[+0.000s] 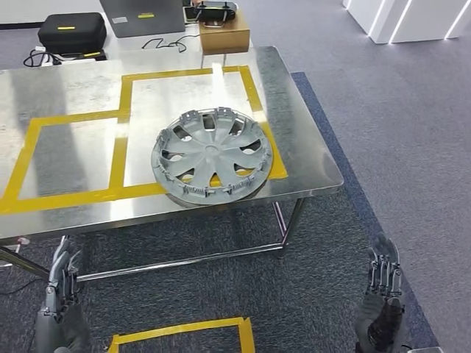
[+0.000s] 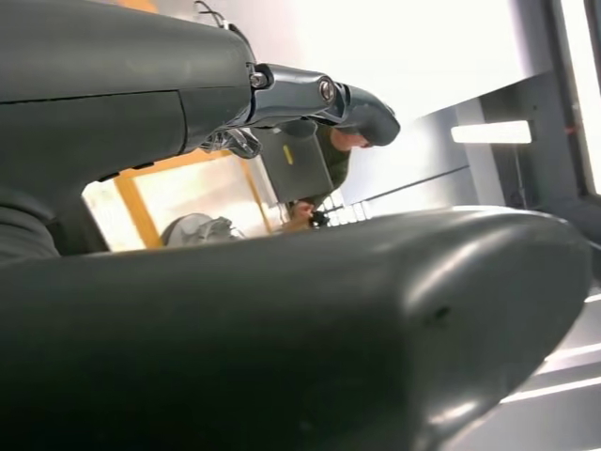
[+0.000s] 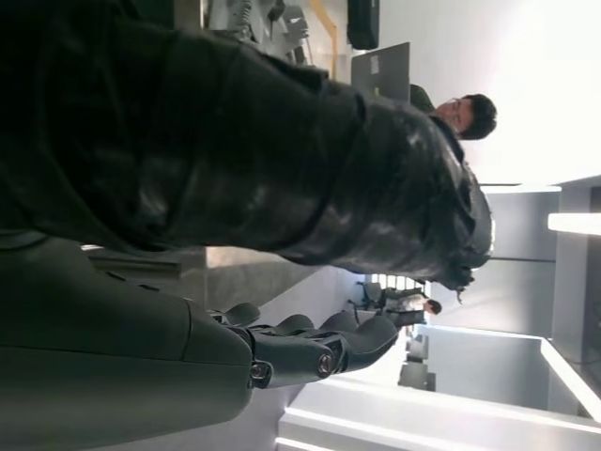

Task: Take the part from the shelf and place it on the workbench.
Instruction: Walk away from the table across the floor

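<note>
Where the hubcap [image 1: 213, 156] lies, at centre frame of the head view: flat on the steel workbench [image 1: 66, 88], near the front right corner, rim overlapping the yellow tape [image 1: 119, 140] at the front and right of the marked square. Grey, multi-spoke, clips standing up around the rim. Touched by neither hand.

Left hand [image 1: 59, 283]: lower left of the head view, below the bench edge, over grey carpet [image 1: 327, 243]. Fingers extended and apart, holding nothing. In the left wrist view, thumb across the lower frame, fingers [image 2: 312, 94] stretched out at upper centre, nothing between them; part of the hubcap [image 2: 198, 228] visible behind, centre left.

Right hand [image 1: 383, 290]: lower right of the head view, well clear of the bench, fingers straight and spread, empty. In the right wrist view, fingers [image 3: 312, 343] extended at lower centre, holding nothing.

Upper frame of the head view, behind the bench: black case [image 1: 72, 31] at upper left, laptop [image 1: 143, 16] at top centre, wooden box [image 1: 223, 33] just right of it. More yellow tape [image 1: 183, 331] on the carpet at bottom centre.

Person [image 3: 464, 113] at upper right of the right wrist view, behind a laptop.
</note>
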{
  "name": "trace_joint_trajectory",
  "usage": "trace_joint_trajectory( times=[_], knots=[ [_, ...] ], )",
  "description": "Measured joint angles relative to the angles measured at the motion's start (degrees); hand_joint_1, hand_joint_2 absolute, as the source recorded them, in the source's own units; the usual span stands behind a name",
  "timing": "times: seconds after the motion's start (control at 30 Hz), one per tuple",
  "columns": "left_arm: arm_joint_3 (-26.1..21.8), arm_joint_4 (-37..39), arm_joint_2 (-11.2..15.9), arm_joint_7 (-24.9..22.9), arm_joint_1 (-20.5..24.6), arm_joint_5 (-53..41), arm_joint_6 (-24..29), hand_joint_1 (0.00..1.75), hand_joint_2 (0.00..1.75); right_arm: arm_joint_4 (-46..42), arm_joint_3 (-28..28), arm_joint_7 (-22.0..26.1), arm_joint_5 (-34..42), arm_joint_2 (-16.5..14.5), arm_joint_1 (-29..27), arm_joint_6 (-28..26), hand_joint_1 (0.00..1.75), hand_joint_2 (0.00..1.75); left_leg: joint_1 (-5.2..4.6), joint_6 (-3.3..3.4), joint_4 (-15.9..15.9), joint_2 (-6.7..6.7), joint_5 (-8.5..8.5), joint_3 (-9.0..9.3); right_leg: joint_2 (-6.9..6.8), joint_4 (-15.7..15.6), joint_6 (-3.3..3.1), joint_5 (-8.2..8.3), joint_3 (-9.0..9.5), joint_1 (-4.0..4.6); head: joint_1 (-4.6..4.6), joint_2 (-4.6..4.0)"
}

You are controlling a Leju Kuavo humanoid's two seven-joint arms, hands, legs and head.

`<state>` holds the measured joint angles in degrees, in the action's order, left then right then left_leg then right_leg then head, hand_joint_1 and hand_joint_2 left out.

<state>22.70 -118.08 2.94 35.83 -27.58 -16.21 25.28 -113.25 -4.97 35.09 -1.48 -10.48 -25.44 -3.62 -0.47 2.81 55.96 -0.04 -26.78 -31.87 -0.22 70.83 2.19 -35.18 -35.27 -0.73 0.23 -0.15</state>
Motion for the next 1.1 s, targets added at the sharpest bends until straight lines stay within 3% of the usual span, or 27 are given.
trace_joint_trajectory(
  times=[0.03,0.1,0.17,0.23,0.27,0.33,0.4,0.43,0.47,0.5,0.57,0.63,0.73,0.77,0.83,0.9,0.93,0.97,1.0,1.03,1.1],
  knots=[
    [-0.2,0.3,-0.1,0.0,0.0,0.5,-0.3,0.00,0.00,0.3,0.2,-0.2,-0.1,0.0,0.1,0.0,0.00,0.00,-0.17,0.00,0.2,-0.18,0.34,-0.44,0.27,-4.1,-0.59,1.62,2.86,0.26,0.02,0.00],
    [-1.1,1.1,-0.5,0.0,0.2,1.6,-1.3,0.00,0.00,1.1,0.7,-0.7,-0.3,0.0,0.5,0.0,0.00,0.00,-0.43,-0.24,0.5,-0.52,1.00,-1.18,1.08,-12.6,-1.68,3.25,8.48,0.78,-0.04,0.01],
    [-2.4,2.2,-1.2,-0.1,0.2,2.5,-3.0,0.00,0.00,2.3,1.4,-1.4,-0.4,0.0,0.9,0.2,0.00,0.00,-0.31,-0.80,0.7,-0.74,1.74,-1.62,1.45,-16.1,-1.96,3.34,10.22,1.18,0.01,0.00],
    [-4.7,4.0,-2.3,-0.2,0.2,3.3,-6.1,0.00,0.00,4.6,2.8,-2.4,-0.4,-0.2,1.4,1.2,0.00,0.00,-0.22,-1.48,0.7,-1.00,2.17,-1.93,1.01,-16.6,-2.16,4.25,9.56,1.07,0.19,-0.01],
    [-6.3,5.1,-3.1,-0.1,0.2,3.3,-7.9,0.00,0.00,6.2,3.8,-2.7,-0.5,-0.4,1.8,1.9,0.00,0.00,-0.22,-1.85,1.2,-1.03,1.37,-2.25,0.72,-16.9,-2.49,4.83,9.22,0.86,0.12,-0.01],
    [-9.8,7.7,-4.7,0.0,0.2,2.8,-11.1,0.00,0.00,9.3,5.9,-2.8,-0.9,-0.9,2.5,3.5,0.00,0.00,0.07,-2.70,5.4,-0.91,-3.01,-3.64,0.03,-17.3,-2.98,6.00,8.22,0.49,-0.35,-0.01],
    [-13.4,10.4,-6.4,0.2,0.4,1.9,-13.7,0.00,0.00,12.6,8.3,-2.9,-1.8,-1.4,3.1,4.8,0.00,0.00,0.65,-3.60,12.6,-0.76,-7.91,-5.24,-0.56,-17.3,-3.07,6.89,7.04,0.43,-0.85,0.00],
    [-15.2,11.7,-7.3,0.3,0.4,1.3,-15.0,0.00,0.00,14.4,9.6,-3.0,-2.6,-1.7,3.4,5.5,0.00,0.00,0.93,-3.95,15.1,-0.72,-8.74,-5.43,-0.84,-17.1,-2.94,7.28,6.54,0.37,-0.92,0.00],
    [-17.0,13.0,-8.2,0.3,0.5,0.6,-16.2,0.00,0.00,16.1,10.9,-3.2,-3.6,-2.0,3.8,6.2,0.00,0.00,1.19,-4.26,15.9,-0.69,-8.29,-4.83,-1.07,-16.8,-2.73,7.63,5.98,0.26,-0.96,0.00],
    [-18.7,14.1,-9.2,0.3,0.7,-0.1,-17.4,0.00,0.00,17.7,12.2,-3.4,-4.6,-2.3,4.2,6.8,0.00,0.00,1.43,-4.53,14.3,-0.59,-6.85,-3.24,-1.25,-16.3,-2.49,7.91,5.39,0.11,-0.99,0.00],
    [-21.9,16.2,-10.8,0.6,1.1,-1.4,-19.3,0.00,0.00,20.5,14.5,-3.4,-6.7,-2.8,5.1,7.6,0.00,0.00,1.79,-4.93,6.7,-0.17,-4.16,1.92,-1.51,-15.2,-1.96,8.28,4.06,-0.12,-1.07,0.00],
    [-24.9,17.9,-12.3,1.1,1.6,-2.5,-20.8,0.00,0.00,23.1,16.6,-3.0,-8.9,-3.3,5.9,7.9,0.00,0.00,1.72,-4.47,0.8,0.13,-3.69,5.05,-1.65,-14.2,-1.27,8.67,2.92,-0.05,-1.21,-0.01],
    [-29.0,20.3,-14.5,1.6,2.2,-4.2,-22.9,0.00,0.00,26.8,19.5,-2.5,-12.2,-3.9,7.2,7.6,0.00,0.00,1.45,-2.76,0.0,0.17,-3.47,4.37,-1.61,-13.9,0.00,9.44,2.20,-0.09,-1.03,0.00],
    [-30.4,21.2,-15.2,1.8,2.6,-5.0,-23.7,0.00,0.00,28.3,20.4,-2.5,-13.4,-4.0,7.7,7.4,0.00,0.00,1.44,-2.08,-0.1,0.22,-3.08,4.00,-1.41,-13.5,0.33,8.84,1.83,-0.19,-0.93,0.00],
    [-33.4,23.4,-16.5,2.1,3.7,-6.7,-25.2,0.00,0.00,31.6,22.5,-2.4,-15.3,-4.0,8.9,7.0,0.00,0.00,1.42,-0.88,-0.3,0.28,-2.10,3.01,-0.74,-9.3,0.70,4.98,0.09,-0.32,-0.43,0.00],
    [-36.8,26.1,-17.6,2.7,4.9,-8.3,-26.7,0.00,0.00,35.3,24.8,-1.9,-16.4,-4.0,10.2,6.8,0.00,0.00,1.09,-0.34,-0.2,0.23,-1.11,1.71,-0.23,-1.7,0.77,0.10,-2.37,-0.30,0.27,-0.01],
    [-38.6,27.4,-18.0,3.0,5.3,-8.9,-27.5,0.00,0.00,37.1,25.9,-1.5,-16.8,-4.0,10.8,6.9,0.00,0.00,0.88,-0.23,-0.1,0.22,-0.62,1.02,-0.14,1.3,0.73,-1.04,-3.01,-0.29,0.50,-0.01],
    [-40.2,28.6,-18.5,3.4,5.8,-9.5,-28.2,0.00,0.00,38.7,27.0,-1.0,-17.3,-4.0,11.3,6.9,0.00,0.00,0.67,-0.18,-0.1,0.19,-0.17,0.37,-0.11,2.4,0.59,-0.91,-2.74,-0.23,0.57,-0.01],
    [-41.7,29.6,-18.9,3.7,6.2,-10.0,-28.8,0.00,0.00,40.2,27.9,-0.7,-17.7,-4.0,11.7,7.0,0.00,0.00,0.47,-0.16,0.1,0.13,0.25,-0.24,-0.07,1.2,0.31,0.27,-1.34,-0.14,0.61,0.00],
    [-43.1,30.6,-19.3,3.9,6.6,-10.6,-29.3,0.00,0.00,41.6,28.9,-0.4,-18.1,-4.0,12.2,7.0,0.00,0.00,0.29,-0.18,0.2,0.02,0.63,-0.73,0.06,-2.2,-0.18,1.96,1.23,0.03,0.65,0.00],
    [-45.9,32.7,-20.0,4.1,7.8,-11.8,-30.2,0.00,0.00,44.4,30.8,-0.2,-19.1,-3.9,13.4,7.1,0.00,0.00,0.02,-0.43,0.4,-0.19,1.39,-1.53,0.56,-11.4,-1.27,3.68,7.23,0.47,0.68,0.00]
  ],
)
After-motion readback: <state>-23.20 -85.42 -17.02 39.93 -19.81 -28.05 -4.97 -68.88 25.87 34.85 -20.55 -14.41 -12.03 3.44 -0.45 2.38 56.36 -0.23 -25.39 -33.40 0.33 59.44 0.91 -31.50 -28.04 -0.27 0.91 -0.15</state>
